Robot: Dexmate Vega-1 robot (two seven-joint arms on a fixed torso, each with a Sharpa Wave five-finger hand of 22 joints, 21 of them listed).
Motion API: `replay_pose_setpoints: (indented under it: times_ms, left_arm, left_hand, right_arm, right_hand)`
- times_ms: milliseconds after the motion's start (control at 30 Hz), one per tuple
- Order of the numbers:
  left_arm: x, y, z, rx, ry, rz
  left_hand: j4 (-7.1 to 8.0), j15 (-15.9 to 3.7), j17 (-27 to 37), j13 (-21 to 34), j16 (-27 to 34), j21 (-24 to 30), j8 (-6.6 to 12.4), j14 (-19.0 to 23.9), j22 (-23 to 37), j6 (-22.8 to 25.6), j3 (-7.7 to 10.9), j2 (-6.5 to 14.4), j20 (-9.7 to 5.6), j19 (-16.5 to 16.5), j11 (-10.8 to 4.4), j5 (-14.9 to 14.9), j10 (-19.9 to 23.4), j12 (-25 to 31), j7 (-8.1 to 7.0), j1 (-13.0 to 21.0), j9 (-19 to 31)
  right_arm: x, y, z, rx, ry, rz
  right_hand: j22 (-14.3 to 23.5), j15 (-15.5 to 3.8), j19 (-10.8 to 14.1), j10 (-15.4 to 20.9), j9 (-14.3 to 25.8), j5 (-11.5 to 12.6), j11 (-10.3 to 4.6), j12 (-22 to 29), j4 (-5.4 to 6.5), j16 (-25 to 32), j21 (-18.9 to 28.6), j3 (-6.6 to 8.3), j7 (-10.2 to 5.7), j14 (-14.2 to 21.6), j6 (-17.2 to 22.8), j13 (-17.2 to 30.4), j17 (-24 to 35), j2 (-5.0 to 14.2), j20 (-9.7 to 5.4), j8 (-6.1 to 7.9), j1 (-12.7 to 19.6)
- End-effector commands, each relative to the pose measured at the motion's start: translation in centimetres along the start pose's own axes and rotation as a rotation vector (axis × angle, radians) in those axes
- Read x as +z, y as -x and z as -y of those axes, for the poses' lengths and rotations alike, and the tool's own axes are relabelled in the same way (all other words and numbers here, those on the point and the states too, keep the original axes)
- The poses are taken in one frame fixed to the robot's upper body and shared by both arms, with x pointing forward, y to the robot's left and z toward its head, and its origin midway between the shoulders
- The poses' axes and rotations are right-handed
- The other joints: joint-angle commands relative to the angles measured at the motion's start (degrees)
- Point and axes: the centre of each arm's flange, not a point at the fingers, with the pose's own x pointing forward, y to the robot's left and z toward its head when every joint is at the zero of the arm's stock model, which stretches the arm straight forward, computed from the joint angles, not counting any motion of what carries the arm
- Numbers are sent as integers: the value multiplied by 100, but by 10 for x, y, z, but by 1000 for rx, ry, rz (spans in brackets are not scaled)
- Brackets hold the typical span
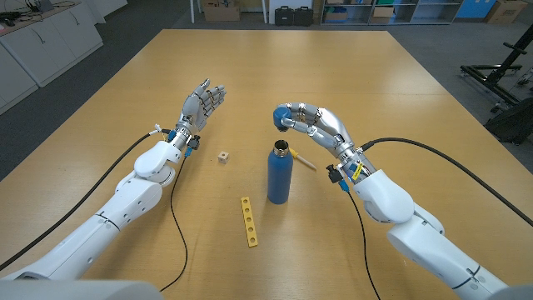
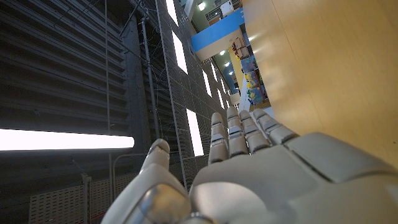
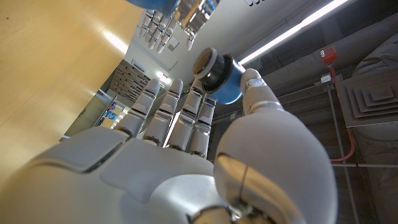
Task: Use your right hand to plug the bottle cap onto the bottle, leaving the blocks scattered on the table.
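Observation:
A blue metal bottle [image 1: 278, 174] stands upright near the middle of the table, its mouth uncovered. My right hand [image 1: 310, 123] hovers just behind and to the right of the bottle, its fingers curled around a blue bottle cap [image 1: 282, 115]. In the right wrist view the cap [image 3: 219, 77] is pinched between the thumb and the fingers, its black plug end facing away from the palm. My left hand [image 1: 202, 102] is held open at the left of the table, fingers apart and holding nothing; the left wrist view shows that hand [image 2: 249, 174] with its fingers stretched out.
A small wooden cube [image 1: 223, 157] lies left of the bottle. A yellow strip with holes [image 1: 248, 222] lies in front of it. A thin wooden stick [image 1: 304, 159] lies right beside the bottle's top. Cables trail from both arms across the table [image 1: 275, 67].

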Motion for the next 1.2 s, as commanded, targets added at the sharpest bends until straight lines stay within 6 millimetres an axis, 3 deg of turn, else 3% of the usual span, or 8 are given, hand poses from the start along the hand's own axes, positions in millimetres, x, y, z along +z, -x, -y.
replay_pose_setpoints:
  times_ms: [33, 667, 1200]
  left_arm:
    - [-5, -2, 0, -5, 8, -10]
    - [-2, -8, 2, -14, -1, -7]
    - [-3, -6, 2, -11, 1, -11]
  left_hand:
    - [-36, -4, 23, 16, -5, -6, -23, 35, 17, 64, -6, 32, -140, 7, -1, -38, 51, -7, -17, 2, 23]
    - [-40, -5, 23, 17, -11, -10, -36, 30, 17, 71, -9, 34, -111, -5, -8, -39, 53, -13, -21, 2, 24]
    - [-43, -3, 24, 17, -11, -10, -48, 36, 18, 74, -12, 35, -98, -7, -2, -39, 59, -17, -18, 1, 25]
  right_arm:
    - [1, 10, -8, 5, -47, -7]
    - [-10, 22, -14, -30, 36, 11]
    - [-16, 28, -18, -36, 20, 3]
  right_hand:
    - [6, -177, 11, 455, 25, 40, -379, 8, 42, 1, -19, 10, -646, 25, 754, 14, -1, 324, 25, 27, 359]
    - [5, -383, -58, 533, 28, 53, -382, 7, 47, -19, -82, -10, -661, -53, 829, 17, -3, 322, -54, 32, 366]
    - [6, -408, -88, 538, 27, 55, -382, 0, 51, -24, -102, -20, -661, -76, 831, 15, -2, 319, -44, 25, 362]
